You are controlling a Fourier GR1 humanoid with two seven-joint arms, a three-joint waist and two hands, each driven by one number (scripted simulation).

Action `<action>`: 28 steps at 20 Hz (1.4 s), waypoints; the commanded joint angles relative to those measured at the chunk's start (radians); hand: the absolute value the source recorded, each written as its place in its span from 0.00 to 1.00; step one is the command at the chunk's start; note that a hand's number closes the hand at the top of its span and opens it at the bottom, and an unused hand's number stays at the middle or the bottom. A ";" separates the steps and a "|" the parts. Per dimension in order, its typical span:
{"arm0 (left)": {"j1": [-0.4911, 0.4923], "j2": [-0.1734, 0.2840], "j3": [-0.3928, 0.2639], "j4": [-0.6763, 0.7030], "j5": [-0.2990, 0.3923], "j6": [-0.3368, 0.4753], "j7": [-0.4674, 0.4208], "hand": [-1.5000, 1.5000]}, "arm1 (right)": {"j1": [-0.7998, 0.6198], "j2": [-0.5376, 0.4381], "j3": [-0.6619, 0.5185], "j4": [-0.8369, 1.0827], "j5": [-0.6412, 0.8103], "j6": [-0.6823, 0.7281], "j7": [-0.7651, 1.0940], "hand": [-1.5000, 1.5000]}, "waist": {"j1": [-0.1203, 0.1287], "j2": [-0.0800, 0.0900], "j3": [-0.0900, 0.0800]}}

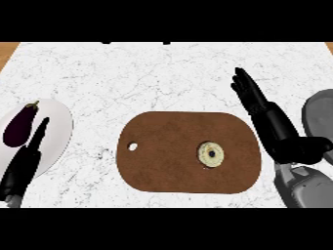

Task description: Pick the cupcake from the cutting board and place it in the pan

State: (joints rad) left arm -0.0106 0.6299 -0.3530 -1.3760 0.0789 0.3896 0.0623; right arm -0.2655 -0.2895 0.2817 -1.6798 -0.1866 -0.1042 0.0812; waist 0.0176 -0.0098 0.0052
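My right hand (270, 117) is hovering open and empty beside the cutting board (169, 146). The cupcake (211, 154) is sitting there ungrasped, so picking it and placing it in the pan (331, 122) are remaining.

The right hand (270, 122) stretches away from the body, its fingers (245, 88) straight and held close together, pointing up the view and a little to the left. Its thumb (319, 144) juts out sideways to the right of the palm. Below the palm the grey right forearm (309, 188) runs down to the lower edge. The left hand (25, 163) shows edge-on, fingers straight, above its wrist.
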 commanded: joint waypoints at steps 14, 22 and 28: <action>-0.182 -0.206 0.159 -0.158 0.322 -0.090 0.049 0.50 | -0.186 -0.328 -0.137 0.298 0.003 0.674 -0.526 0.00 | 0.000 0.021 -0.003; -0.163 -0.225 0.178 -0.146 0.314 -0.115 0.037 0.50 | -0.390 -0.368 -0.095 0.424 0.240 0.704 -0.737 0.00 | 0.003 0.016 -0.005; -0.170 -0.222 0.186 -0.157 0.298 -0.103 0.059 0.50 | -0.510 -0.365 0.057 0.292 0.382 0.689 -0.574 0.00 | -0.003 0.009 -0.007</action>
State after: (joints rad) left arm -0.1853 0.4185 -0.1769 -1.5544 0.3786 0.2970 0.1407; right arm -0.7063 -0.6647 0.2594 -1.3188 0.1067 0.5557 -0.5368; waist 0.0220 0.0037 0.0000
